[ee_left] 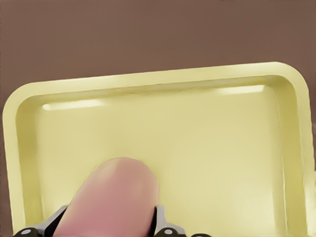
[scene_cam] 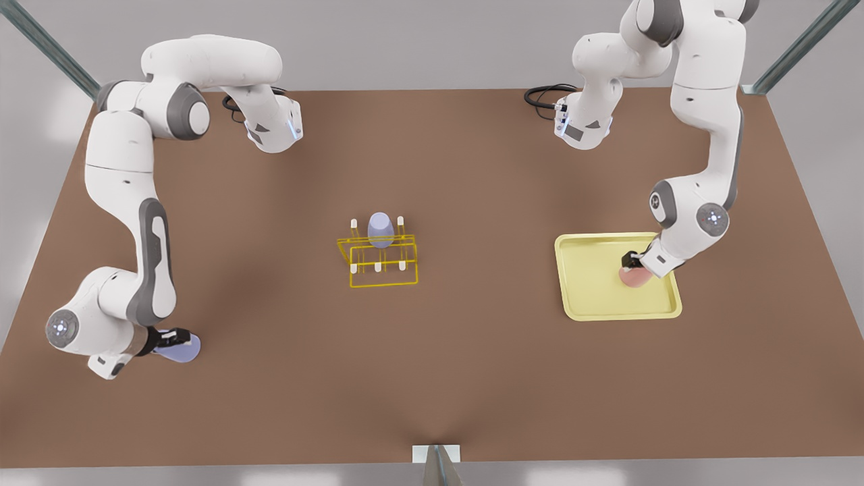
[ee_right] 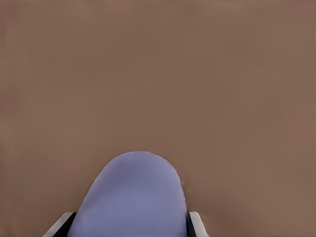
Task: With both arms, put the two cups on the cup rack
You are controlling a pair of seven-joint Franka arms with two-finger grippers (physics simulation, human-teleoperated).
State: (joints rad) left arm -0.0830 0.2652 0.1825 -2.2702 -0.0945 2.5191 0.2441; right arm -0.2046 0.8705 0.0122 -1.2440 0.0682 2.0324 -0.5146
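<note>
Front view first: both arms are down at their cups. The left claw (scene_cam: 633, 264) sits low over the pale-yellow tray (scene_cam: 594, 297), at the front view's right, and it is clamped around the pink cup (scene_cam: 634, 277). In the left wrist view that pink cup (ee_left: 111, 197) sits right between the fingers (ee_left: 165, 228), with the tray's floor stretching out beyond the claw.

Over at the front view's left, the right claw (scene_cam: 174, 335) is closed on a lavender cup (scene_cam: 179, 347) lying low against the brown surface (scene_cam: 432, 378). The right wrist view has the lavender cup (ee_right: 133, 197) pinched between two pale fingertips (ee_right: 196, 222), bare surface ahead of it.

The yellow wire cup rack (scene_cam: 378, 260) stands well apart from both claws, roughly between them, and it already carries a second lavender cup (scene_cam: 381, 228) upside down on one of the far pegs. The other white-tipped pegs look free.

My read: both grasps look secured, and neither gripped cup has left its spot. Lifting, carrying inward, turning each cup over a free peg and lowering it all lie ahead, with the arms converging on one small rack.
</note>
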